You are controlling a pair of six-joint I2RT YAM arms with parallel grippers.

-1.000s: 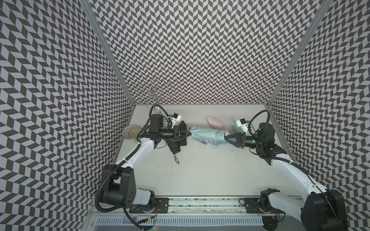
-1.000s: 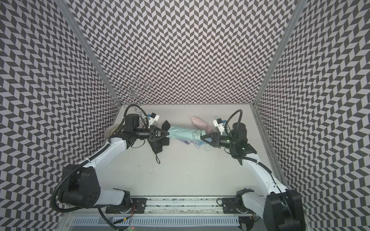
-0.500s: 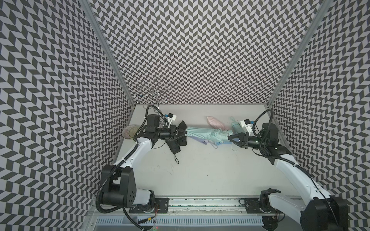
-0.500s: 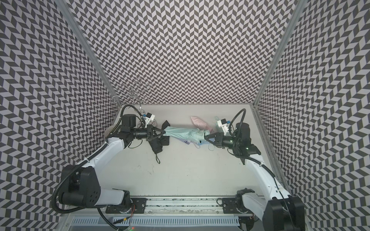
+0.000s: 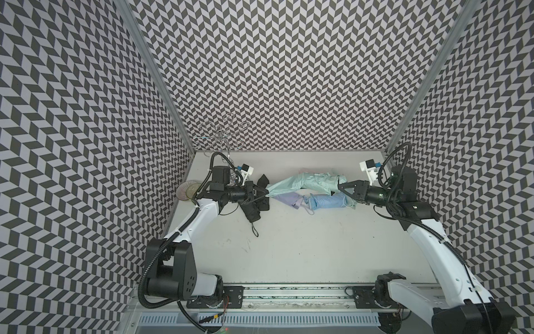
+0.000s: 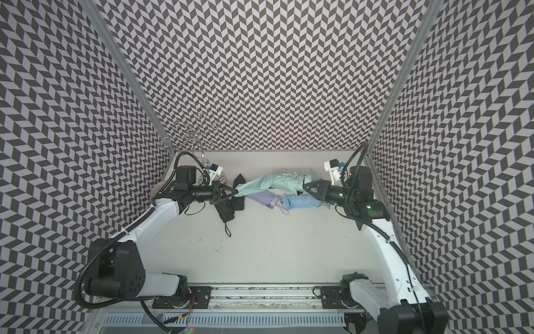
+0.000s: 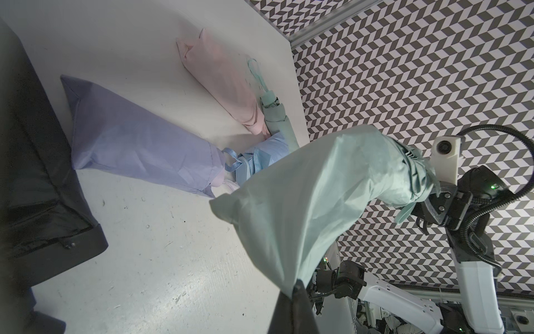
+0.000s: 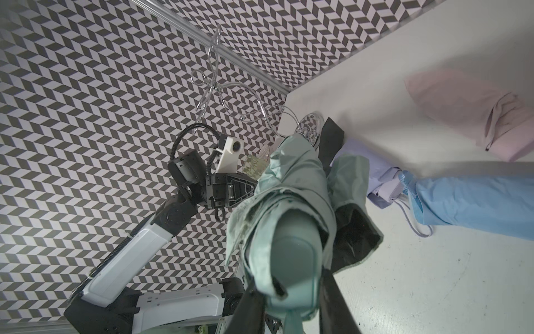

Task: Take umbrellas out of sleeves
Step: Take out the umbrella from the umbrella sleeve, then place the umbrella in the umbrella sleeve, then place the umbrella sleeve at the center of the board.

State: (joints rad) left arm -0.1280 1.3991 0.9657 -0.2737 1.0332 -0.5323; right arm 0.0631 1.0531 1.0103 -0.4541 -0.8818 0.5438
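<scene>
**Item:** mint green umbrella [image 5: 328, 185], partly inside its mint green sleeve [image 5: 284, 187]. It is slung clear of the table [image 5: 289, 260] at the far middle, between both hands.

**Left hand** [image 5: 264, 193]: closed, pinching the sleeve's sealed end.

**Right hand** [image 5: 341, 188]: closed around the umbrella's handle end.

**Change:** over the last second the hands have parted, chiefly the right one drawing off rightward. The sleeve now spans a longer stretch, and pleated fabric is bared at its right end.

**Reading:** extraction is under way, not finished; more parting looks needed.

**Beneath:** lilac sleeve [image 5: 284, 199], light blue umbrella [image 5: 329, 201], and a black umbrella [image 5: 251, 210] to the left. A pink sleeve [image 7: 222, 75] lies toward the far edge.

**Surface:** pale grey, scuffed.

**Room:** black-and-white herringbone walls on three sides, with a wire rack [image 5: 222, 138] in the far left corner.
</scene>
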